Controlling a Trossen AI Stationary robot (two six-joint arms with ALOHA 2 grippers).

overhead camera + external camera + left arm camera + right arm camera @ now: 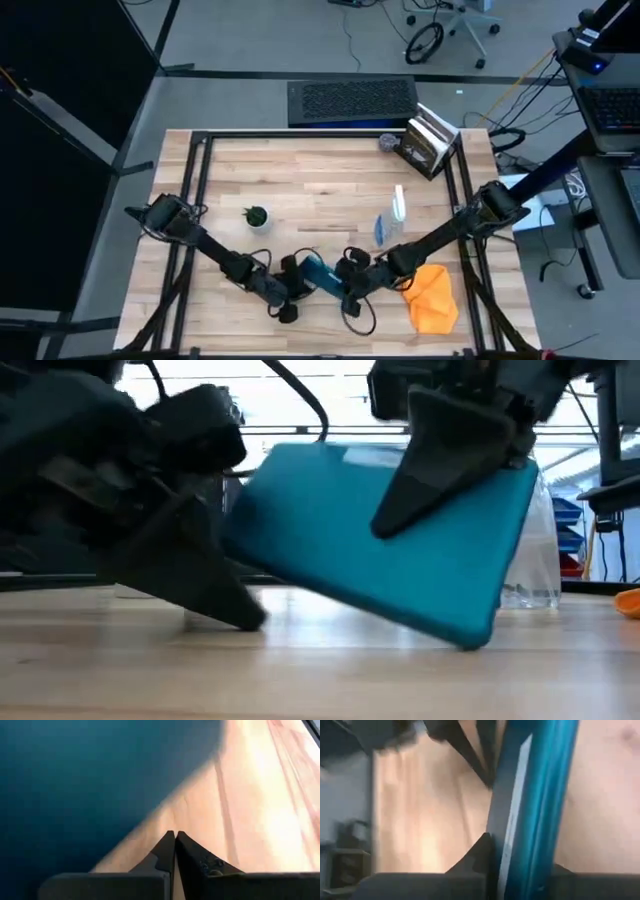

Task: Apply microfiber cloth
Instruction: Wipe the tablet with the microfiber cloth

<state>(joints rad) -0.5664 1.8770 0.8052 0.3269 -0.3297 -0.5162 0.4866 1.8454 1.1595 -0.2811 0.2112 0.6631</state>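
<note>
Near the front edge of the wooden table [320, 215] the two arms meet over a teal tablet [400, 545], which is tipped up on one lower corner, the rest of it lifted off the wood. The right gripper [512, 862] is clamped on the tablet's edge, one dark finger [450, 455] lying flat against its teal back, the other out of sight behind it. The left gripper [175, 851] sits just beside the tablet with its two fingers pressed together on nothing, their tips down at the tabletop. The orange cloth [434, 296] lies crumpled on the table by the front right corner, just beside the right arm and apart from both grippers; from table height only a sliver of it shows at the far right. A clear spray bottle [397, 207] is behind the right arm; from above I cannot say for sure whether it stands or lies, nor whether there is liquid in it. Toward the back right corner sits an open box [432, 142] with what look like cards or booklets standing in it, and a small potted plant [257, 215] stands on the left half of the table.
</note>
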